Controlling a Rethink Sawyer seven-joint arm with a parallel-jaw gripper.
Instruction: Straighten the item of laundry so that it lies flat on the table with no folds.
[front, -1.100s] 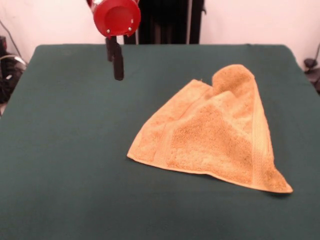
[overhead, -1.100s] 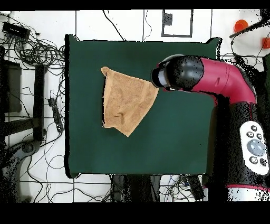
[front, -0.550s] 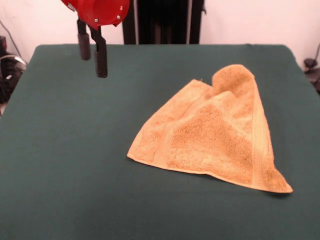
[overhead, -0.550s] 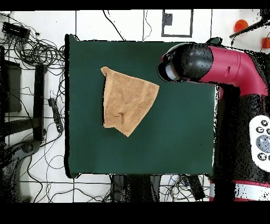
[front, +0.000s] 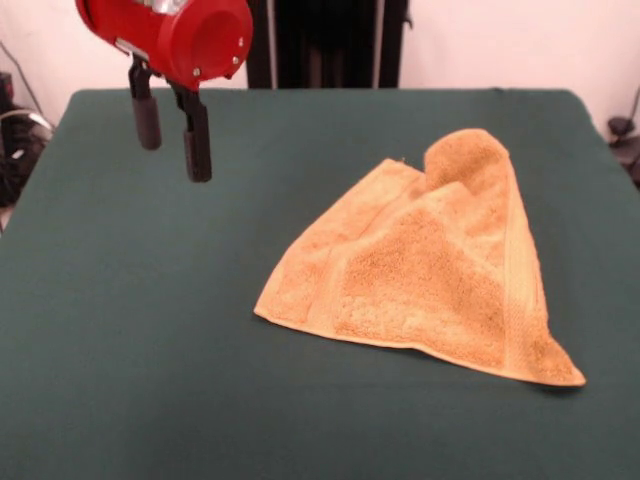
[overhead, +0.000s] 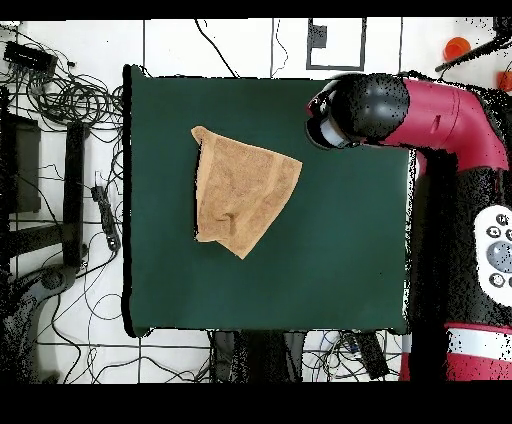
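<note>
Front camera: I have the gripper (front: 172, 138) hanging clear above the worktop (front: 130, 330), high in the picture toward the left side. Its two dark fingers (front: 197, 142) point down and stand apart with a plain gap between them, nothing in it. They touch nothing.

The towel (front: 430, 275) lies on the green cloth well apart from the gripper, right of centre in this view. It is not flat. One part is doubled over the rest, so the outline reads as a rough triangle with a sharp corner at the near right. A rounded hump stands up at the far end, with a crease running down beside it. A smoother woven band runs along the right edge, another along the left side of the fold.

Overhead camera: the red and black arm (overhead: 440, 110) reaches in over the right side of the worktop (overhead: 330, 270), and its round black head covers the gripper, so I read the fingers from the front view only. What this view adds is the footprint of the towel (overhead: 240, 195): a tapering shape in the upper left part of the cloth, point toward the bottom. The hump barely shows from above. Cables litter the floor (overhead: 60, 90) left of the worktop.
</note>
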